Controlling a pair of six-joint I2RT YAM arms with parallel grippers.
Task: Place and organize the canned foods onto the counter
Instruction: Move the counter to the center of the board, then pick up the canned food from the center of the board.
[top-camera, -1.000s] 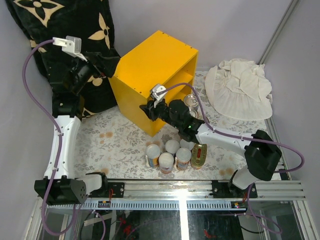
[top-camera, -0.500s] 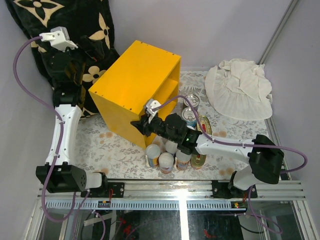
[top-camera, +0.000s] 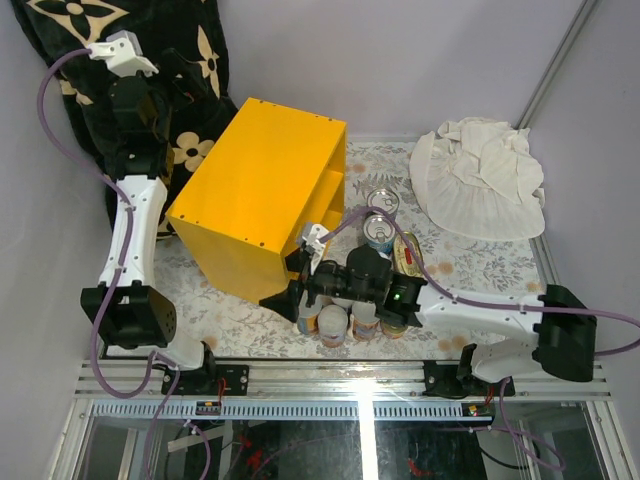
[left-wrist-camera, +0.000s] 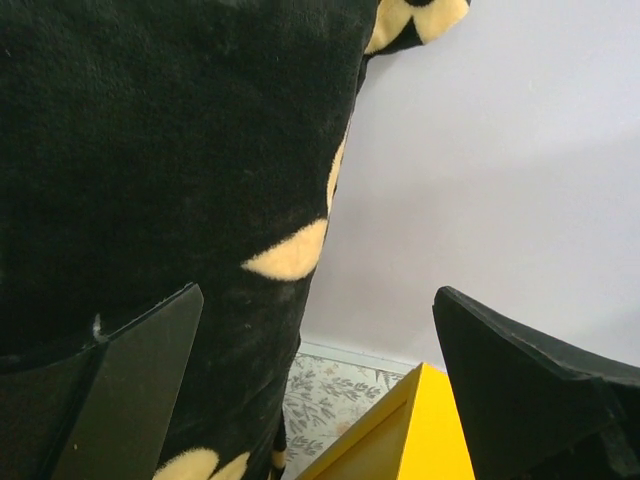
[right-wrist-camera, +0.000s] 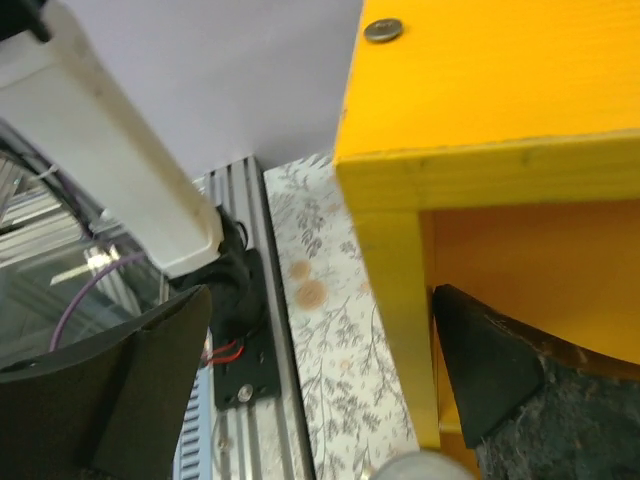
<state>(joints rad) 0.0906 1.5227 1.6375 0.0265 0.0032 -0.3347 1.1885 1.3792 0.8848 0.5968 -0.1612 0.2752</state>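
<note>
A bright yellow wooden box (top-camera: 250, 185) w/ one open side is sitting skewed on the floral table cover (top-camera: 215, 290), opening facing right. The right gripper (top-camera: 287, 281) is reaching in at the box's near corner, high above the table. In the wrist view its fingers (right-wrist-camera: 120, 400) are standing wide apart and straddling the box's front post: one outside, the other inside the opening right beside the post, not clamping it. The left gripper (left-wrist-camera: 318, 292) is hanging high behind the box's left side, fingers spread wide w/ nothing between them, facing the black plush pillow w/ cream flower shapes (top-camera: 60, 40). From above its tips are blending into the pillow, so exact pose is hard to read.

The slim white-lidded cans w/ orange labels (top-camera: 333, 322) are standing bunched just in front of the box's near corner, partly under the right arm. Two wider silver-topped cans (top-camera: 380, 232) are standing beside the box's open side, approx. one behind the other. A flat gold oval tin (top-camera: 408, 252) is lying just right of those. A white crumpled cloth (top-camera: 480, 180) is lying well right of the box, by the back wall.
</note>
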